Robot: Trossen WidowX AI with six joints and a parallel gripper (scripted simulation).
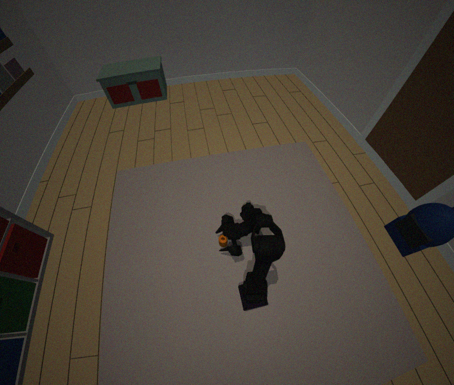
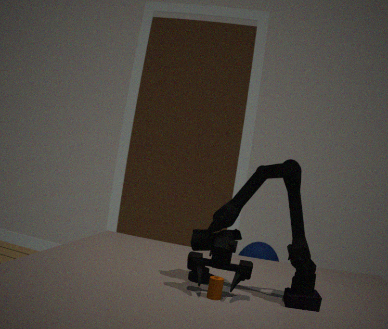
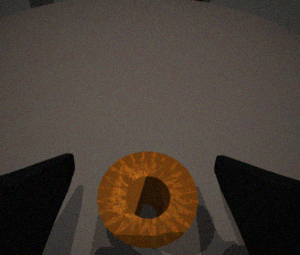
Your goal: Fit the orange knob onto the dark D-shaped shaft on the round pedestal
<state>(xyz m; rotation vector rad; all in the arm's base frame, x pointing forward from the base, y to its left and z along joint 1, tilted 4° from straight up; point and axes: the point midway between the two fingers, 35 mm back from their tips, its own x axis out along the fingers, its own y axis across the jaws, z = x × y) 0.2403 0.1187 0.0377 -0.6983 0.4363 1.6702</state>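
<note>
The orange knob (image 1: pixel 222 244) (image 2: pixel 214 290) (image 3: pixel 114 197) stands upright on the pale mat. In the wrist view its hole shows a flat side on the left, a dark inside and a small grey patch low in it. I cannot tell whether that patch is a shaft or the surface below. I cannot make out the round pedestal or the dark shaft in any view. My gripper (image 1: pixel 218 241) (image 2: pixel 215 288) (image 3: pixel 145 163) is open. Its fingers stand wide on either side of the knob, with a visible gap on both sides in the wrist view.
The pale mat (image 1: pixel 169 198) (image 2: pixel 81 283) lies under the arm. The arm's base (image 1: pixel 254 295) (image 2: pixel 302 300) stands to the right of the knob in the exterior view. A green cabinet (image 1: pixel 132 70), a coloured shelf unit (image 1: pixel 32 281) and a blue rounded object (image 1: pixel 436 223) (image 2: pixel 260 252) stand farther off.
</note>
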